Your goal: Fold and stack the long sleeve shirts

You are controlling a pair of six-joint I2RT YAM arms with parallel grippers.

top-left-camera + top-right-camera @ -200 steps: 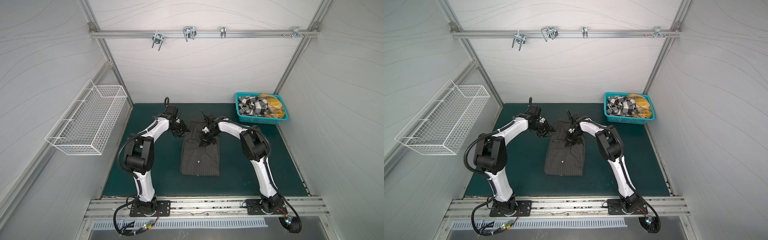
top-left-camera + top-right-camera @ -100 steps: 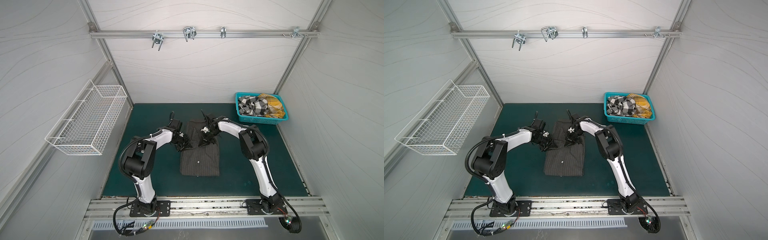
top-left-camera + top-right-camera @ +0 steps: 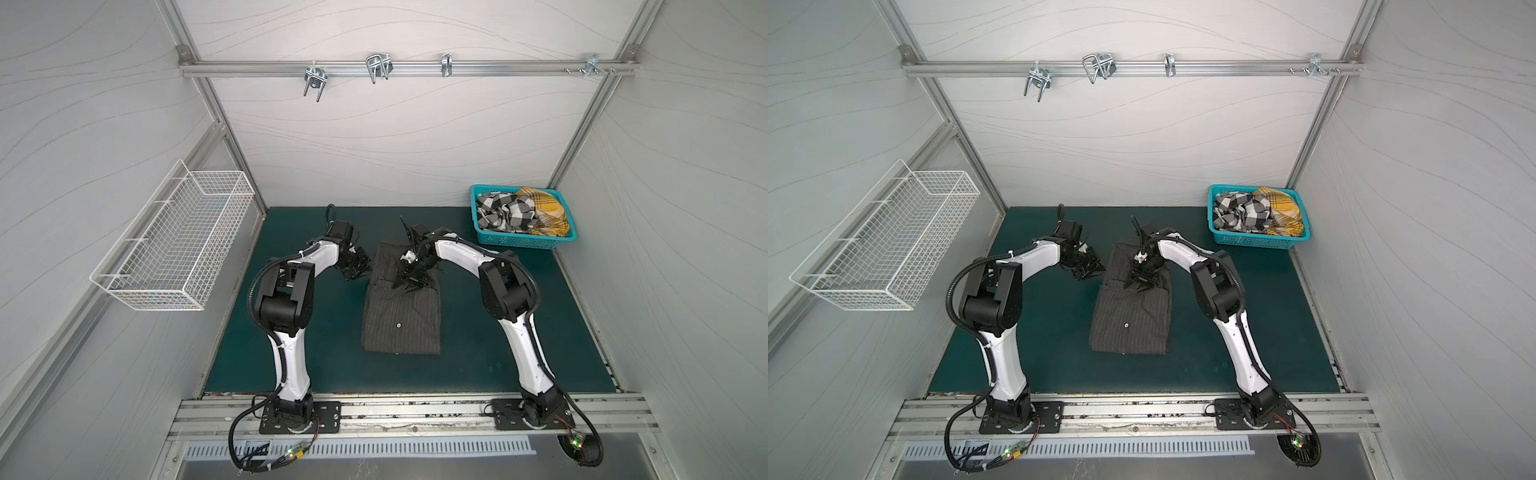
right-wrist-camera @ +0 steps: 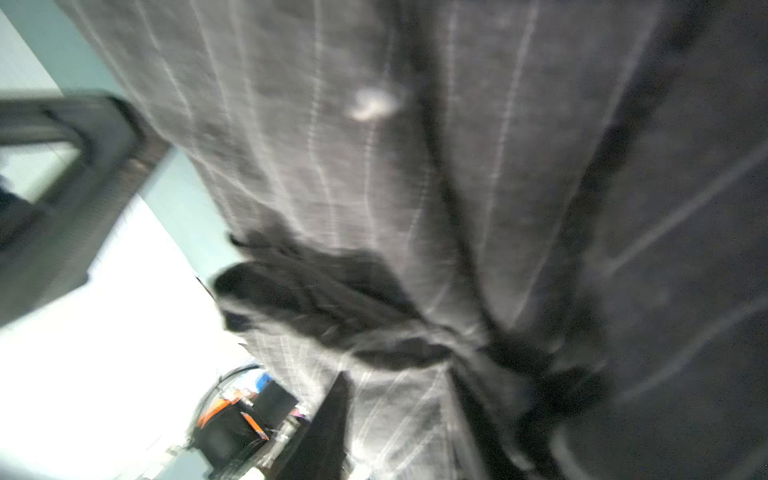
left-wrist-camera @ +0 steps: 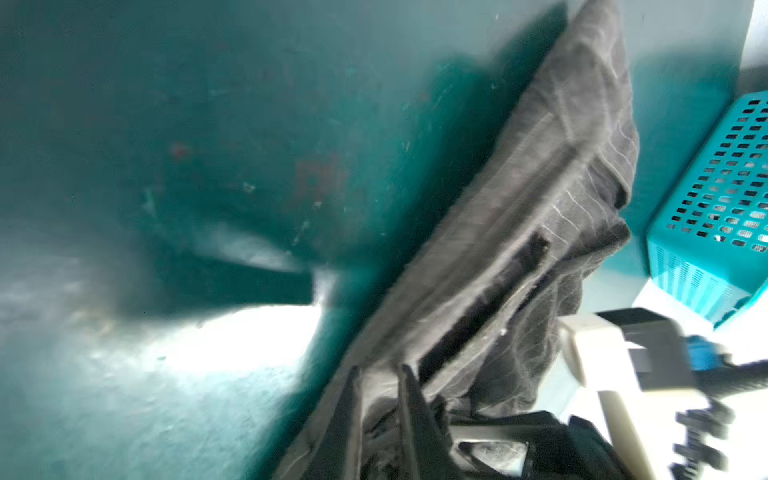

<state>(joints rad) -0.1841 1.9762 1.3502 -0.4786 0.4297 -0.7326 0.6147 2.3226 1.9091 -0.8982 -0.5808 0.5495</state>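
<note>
The dark pinstriped shirt (image 3: 401,324) (image 3: 1129,324) is spread on the green mat (image 3: 316,353) as a narrow folded panel. Its far, rumpled end is found directly under the right gripper (image 3: 411,280) (image 3: 1140,280), and the rest stretches from there back toward the arm bases. The right wrist view is filled by blurred striped cloth (image 4: 332,166), and it cannot be told whether the cloth is pinched or the fingers stand apart.

The left gripper (image 3: 355,270) (image 3: 1086,268) is held just beside the same end of the shirt, on the side away from the right gripper. In the left wrist view, grey cloth (image 5: 540,187) is seen past the two dark fingertips (image 5: 353,399). Whether anything is clamped cannot be told.

The checked shirt (image 3: 503,212) and the yellow plaid shirt (image 3: 544,210) are heaped in the teal basket (image 3: 523,243), well apart from the right gripper on its outer side.

Compared with half a second ago, the left gripper has been drawn back from the shirt's edge and farther from the bases. The right gripper and the shirt are hardly shifted.
</note>
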